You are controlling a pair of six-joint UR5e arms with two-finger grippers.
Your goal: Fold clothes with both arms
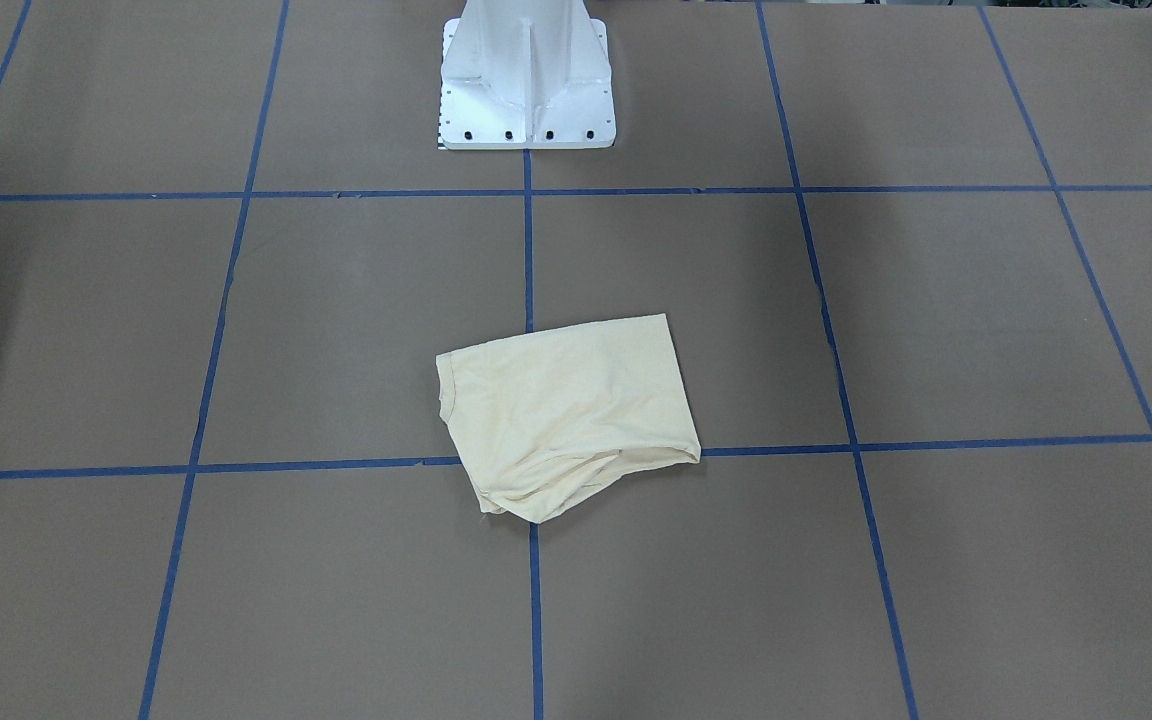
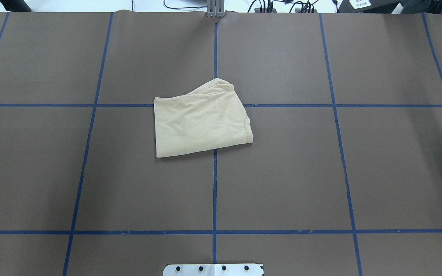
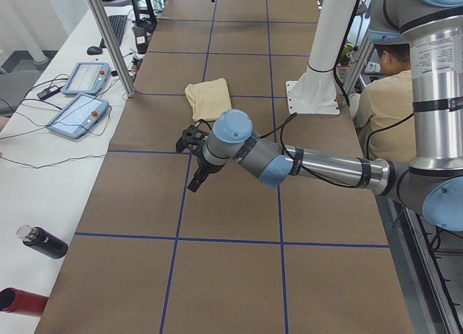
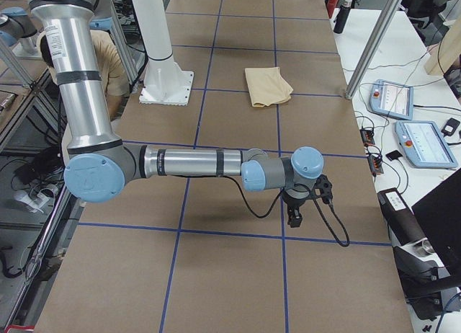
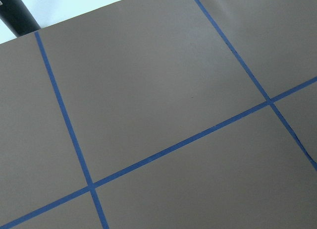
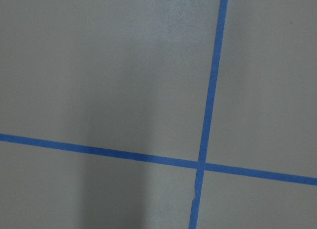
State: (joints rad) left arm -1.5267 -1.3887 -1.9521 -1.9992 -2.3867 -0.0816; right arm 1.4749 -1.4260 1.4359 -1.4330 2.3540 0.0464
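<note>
A brown paper-covered tabletop (image 2: 320, 172), ruled into large squares by blue tape lines (image 2: 214, 184), filled every view. The left arm (image 3: 318, 164) reached out over it toward the robot's left end. The right arm (image 4: 194, 162) did the same toward the opposite end, so both lay well apart from the garment and outside the overhead and front-facing views. A white pedestal base (image 1: 526, 90) stood on the centre tape line at the robot's edge. In the side views, a person in a tan shirt (image 3: 383, 95) sat beyond it.

The pale cream-yellow T-shirt (image 2: 200, 122) lay folded into a compact, roughly four-sided bundle near the middle of the tabletop. It rested across the point where the centre tape line met a cross line, touched by nothing. Its top layer was lightly wrinkled, one corner was bunched and rounded, and a ribbed edge ran along one side. No print was visible.

The left fingers (image 3: 197, 181) pointed downward well above bare paper. The right fingers (image 4: 294, 218) hung the same way near a tape line. Both showed only from the side cameras, so I cannot tell whether either pair was apart or together. Each wrist view showed mostly paper and tape.

Two teach pendants (image 3: 79, 113) lay on a white side bench, and a black bottle (image 3: 43, 241) lay nearer the camera.
</note>
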